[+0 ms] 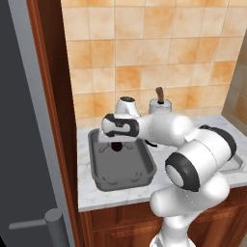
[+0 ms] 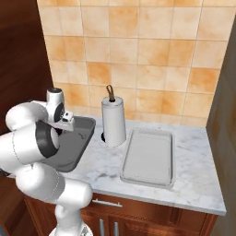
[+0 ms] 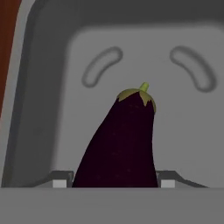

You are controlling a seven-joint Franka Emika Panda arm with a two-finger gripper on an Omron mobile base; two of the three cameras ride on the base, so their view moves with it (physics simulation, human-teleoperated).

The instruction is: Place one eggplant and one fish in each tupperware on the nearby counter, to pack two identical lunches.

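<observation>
My end effector (image 3: 113, 181) is clamped on one eggplant (image 3: 120, 140), held above the dark grey tupperware (image 1: 99, 176). The pale tupperware (image 2: 148, 177) on the counter (image 2: 198, 184) holds nothing. Judged: first item undelivered; fish outstanding.

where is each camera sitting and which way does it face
left base view: behind the arm's left, looking down at the dark tupperware; arm lower right.
right base view: behind its right, facing the pale tupperware and paper-towel roll; arm lower left.
hand view: looks along the fingers at the eggplant.
All share the dark tupperware.
</observation>
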